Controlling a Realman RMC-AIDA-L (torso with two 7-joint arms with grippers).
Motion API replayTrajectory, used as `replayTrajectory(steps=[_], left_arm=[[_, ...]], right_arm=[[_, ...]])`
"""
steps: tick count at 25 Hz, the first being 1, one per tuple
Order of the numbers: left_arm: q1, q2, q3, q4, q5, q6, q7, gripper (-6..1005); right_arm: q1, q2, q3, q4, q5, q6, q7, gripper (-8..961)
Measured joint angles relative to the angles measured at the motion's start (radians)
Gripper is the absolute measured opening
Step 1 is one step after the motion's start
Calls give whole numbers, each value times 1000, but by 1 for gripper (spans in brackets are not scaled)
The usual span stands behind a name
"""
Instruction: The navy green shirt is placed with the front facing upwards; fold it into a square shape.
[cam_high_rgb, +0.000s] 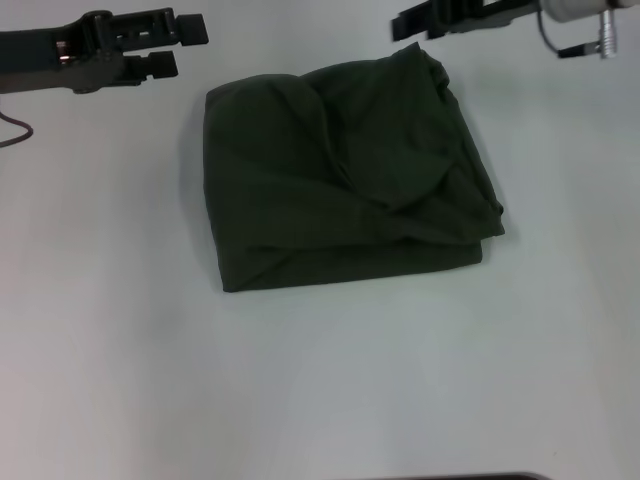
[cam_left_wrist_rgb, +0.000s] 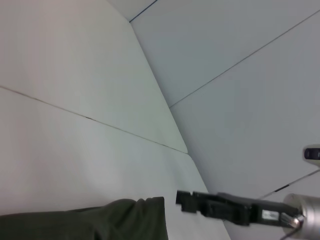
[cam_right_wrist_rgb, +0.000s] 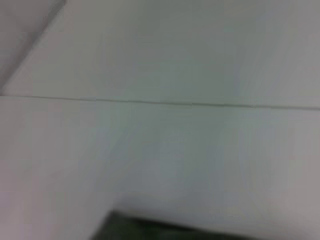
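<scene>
The navy green shirt (cam_high_rgb: 340, 170) lies folded into a rough, wrinkled square in the middle of the white table, with no lettering showing. My left gripper (cam_high_rgb: 185, 47) hovers open and empty just beyond the shirt's far left corner. My right gripper (cam_high_rgb: 408, 24) hangs at the far right corner, a little apart from the cloth. In the left wrist view, an edge of the shirt (cam_left_wrist_rgb: 100, 222) shows with the right gripper (cam_left_wrist_rgb: 182, 200) a short gap beside it. The right wrist view catches only a dark strip of the shirt (cam_right_wrist_rgb: 145, 230).
The white table (cam_high_rgb: 300, 380) spreads around the shirt on all sides. A cable and a metal connector (cam_high_rgb: 605, 35) hang from the right arm at the far right. White wall panels (cam_left_wrist_rgb: 225, 75) stand behind the table.
</scene>
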Motion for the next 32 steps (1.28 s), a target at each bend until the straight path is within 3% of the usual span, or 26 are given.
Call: replayTrajectory(steps=[5, 11, 15, 16, 20, 25, 32], left_arm=[[-1, 9, -11, 0, -1, 9, -4, 878], [-4, 21, -12, 0, -23, 29, -9, 877], [5, 21, -14, 0, -26, 34, -8, 877], [7, 21, -16, 0, -26, 36, -6, 877], [11, 17, -31, 0, -26, 40, 0, 877], [14, 16, -35, 0, -26, 46, 1, 876], [10, 15, -35, 0, -26, 40, 1, 876]], right_arm=[[33, -7, -8, 2, 71, -174, -31, 544], [141, -29, -24, -12, -104, -423, 17, 546], [179, -18, -55, -41, -229, -489, 55, 549], [184, 0, -115, -45, -256, -492, 56, 549], [184, 23, -223, -59, -266, -454, 58, 551], [176, 26, -323, -57, -225, -376, 74, 551], [176, 30, -369, -35, -215, -334, 82, 550]])
